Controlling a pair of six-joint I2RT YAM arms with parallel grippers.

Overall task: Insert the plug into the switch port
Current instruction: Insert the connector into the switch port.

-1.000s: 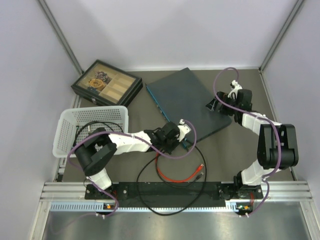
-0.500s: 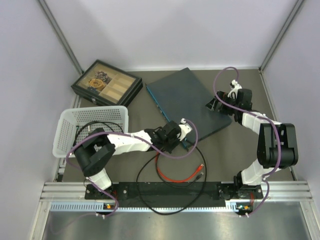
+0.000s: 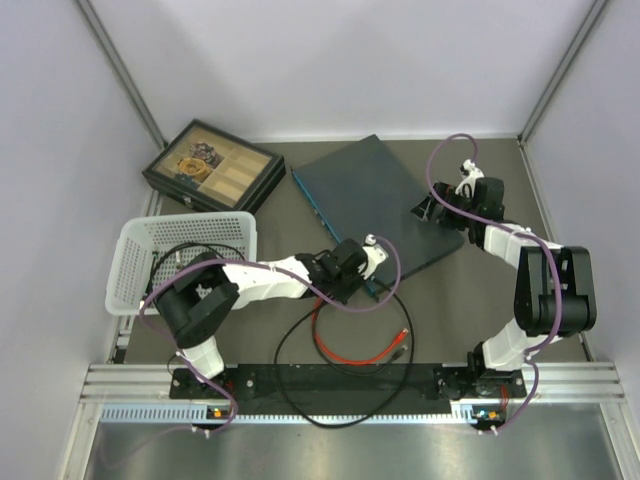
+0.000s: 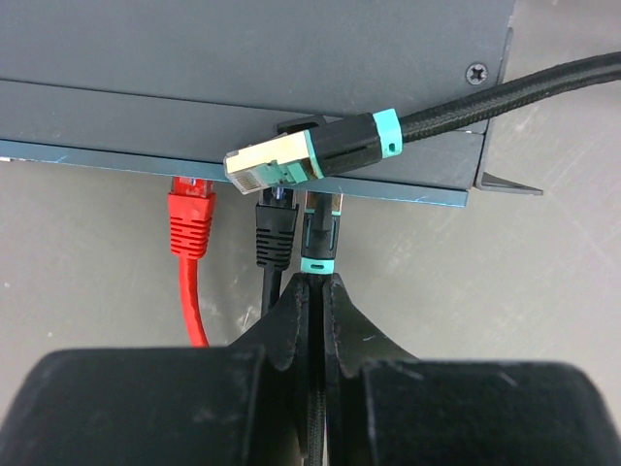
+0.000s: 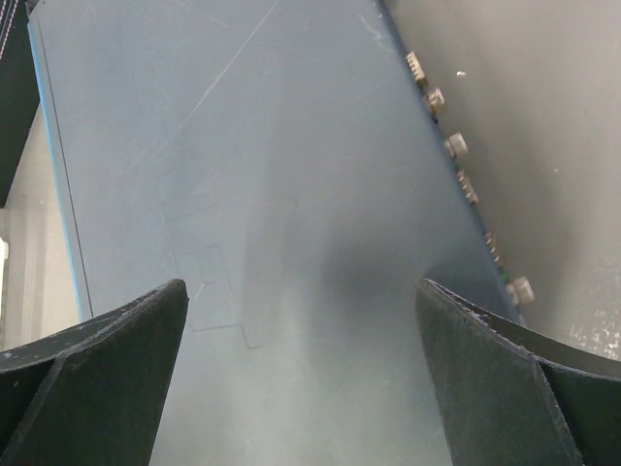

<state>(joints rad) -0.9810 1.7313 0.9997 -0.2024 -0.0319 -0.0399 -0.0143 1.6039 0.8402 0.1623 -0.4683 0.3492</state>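
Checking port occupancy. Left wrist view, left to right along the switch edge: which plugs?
red plug → black plug → teal-banded black plug, its tail in the left gripper's shut jaws. The braided cable's metal-tipped plug lies across the last two, so it is omitted.

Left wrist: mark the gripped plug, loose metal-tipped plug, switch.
gripped plug (image 4: 320,233), left wrist view, black body.
loose metal-tipped plug (image 4: 264,161), left wrist view, metal shell.
switch (image 4: 243,39), left wrist view, dark casing.
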